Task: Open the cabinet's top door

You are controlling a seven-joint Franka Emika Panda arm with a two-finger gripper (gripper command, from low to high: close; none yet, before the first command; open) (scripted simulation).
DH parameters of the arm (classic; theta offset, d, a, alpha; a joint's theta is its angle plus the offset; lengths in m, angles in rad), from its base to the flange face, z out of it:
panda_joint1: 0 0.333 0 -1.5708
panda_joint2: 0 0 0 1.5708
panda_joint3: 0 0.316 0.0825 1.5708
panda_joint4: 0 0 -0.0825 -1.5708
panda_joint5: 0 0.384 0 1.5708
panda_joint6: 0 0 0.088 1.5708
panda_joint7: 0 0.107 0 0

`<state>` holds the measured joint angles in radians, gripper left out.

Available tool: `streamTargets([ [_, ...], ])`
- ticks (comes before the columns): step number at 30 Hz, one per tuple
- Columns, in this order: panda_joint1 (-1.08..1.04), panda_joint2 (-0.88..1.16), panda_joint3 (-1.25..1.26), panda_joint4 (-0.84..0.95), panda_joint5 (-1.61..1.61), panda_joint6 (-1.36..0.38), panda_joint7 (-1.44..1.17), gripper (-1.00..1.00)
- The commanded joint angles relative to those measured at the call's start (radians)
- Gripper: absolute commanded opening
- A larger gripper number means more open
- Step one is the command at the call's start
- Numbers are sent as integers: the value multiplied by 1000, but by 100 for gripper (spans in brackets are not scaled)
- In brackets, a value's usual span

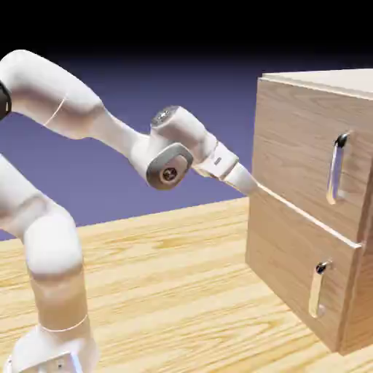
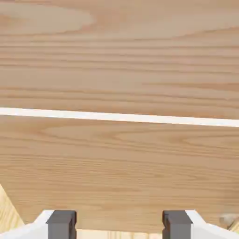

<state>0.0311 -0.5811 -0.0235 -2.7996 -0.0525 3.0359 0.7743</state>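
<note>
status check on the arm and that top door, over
Gripper open, empty, at the seam by the cabinet's left edge. Taller light-wood top door shut, long silver bar handle untouched. Nothing in the way.

Top door [image 1: 302, 156] above shorter panel [image 1: 299, 266]

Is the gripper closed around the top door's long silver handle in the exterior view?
No. The gripper sits at the cabinet's left front edge, at the seam between the panels, well apart from the top door's handle.
</note>
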Motion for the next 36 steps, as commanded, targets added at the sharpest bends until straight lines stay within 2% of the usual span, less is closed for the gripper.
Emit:
streamTargets([
  [1, 16, -9, -20, 9, -44, -1, 28, 0],
  [36, 571, -333, -702, 311, -1566, -32, 994, 0],
])
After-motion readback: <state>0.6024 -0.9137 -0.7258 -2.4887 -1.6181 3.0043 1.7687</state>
